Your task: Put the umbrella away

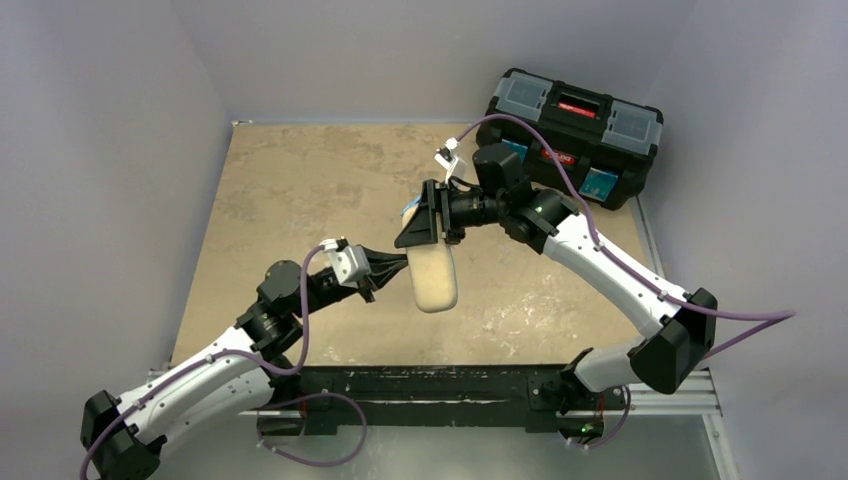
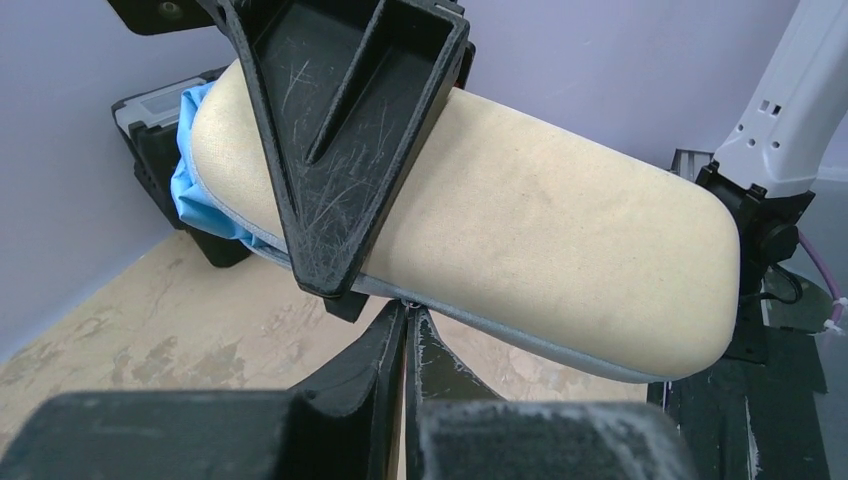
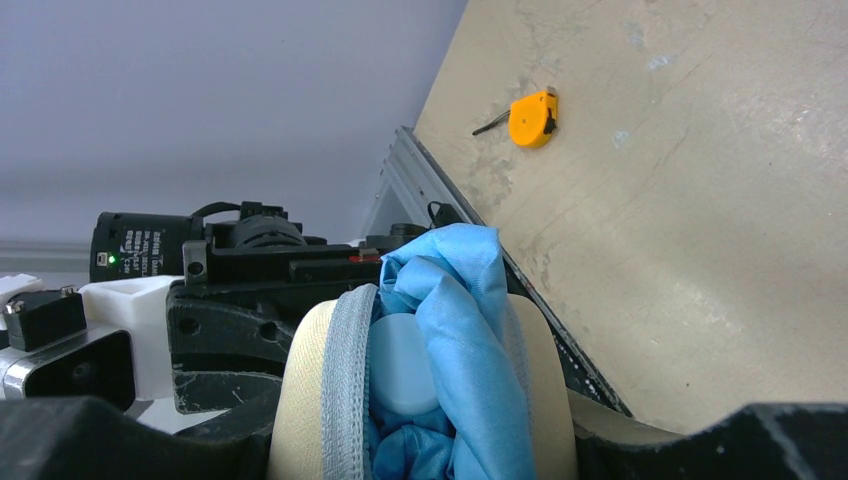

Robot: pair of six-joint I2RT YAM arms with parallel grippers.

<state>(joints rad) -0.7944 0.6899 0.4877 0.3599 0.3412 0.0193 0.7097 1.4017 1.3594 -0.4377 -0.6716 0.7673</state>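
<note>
umbrella (image 3: 450, 300) bagged in case (image 2: 560, 200), off the table (image 1: 300, 180)
left gripper (image 2: 407, 315) — nearer, jaws pressed together — meets the case's left flank; long axis runs near-to-far; right gripper (image 1: 420, 225) clamps its far end, blue canopy bulging out.

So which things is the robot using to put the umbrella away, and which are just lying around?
For the job:
- the umbrella, blue fabric poking out of the beige case
- the right hand, gripping that case
- the left hand, shut at the case's grey edge

Just lying about:
- the orange tape measure on the table
- the black toolbox at the back, untouched
</note>
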